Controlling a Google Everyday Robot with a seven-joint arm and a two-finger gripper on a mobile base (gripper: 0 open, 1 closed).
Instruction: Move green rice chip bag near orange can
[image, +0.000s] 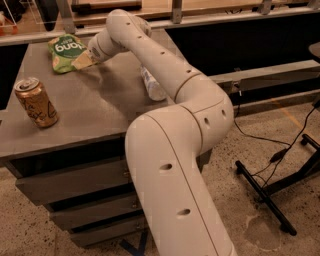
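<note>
Near the front-left edge of the table (100, 117) stands the can (36, 102), upright; mid-table, right, a bottle (152, 86) lies under the arm (165, 65); at the far-left corner the gripper (82, 60) meets the bag (64, 49), hold not discernible. Step, as judged: securing bag; next, bring it forward over bare top beside can, clear of left edge.

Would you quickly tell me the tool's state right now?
Tool: at the edge of the green rice chip bag; open or closed cannot be told.
</note>
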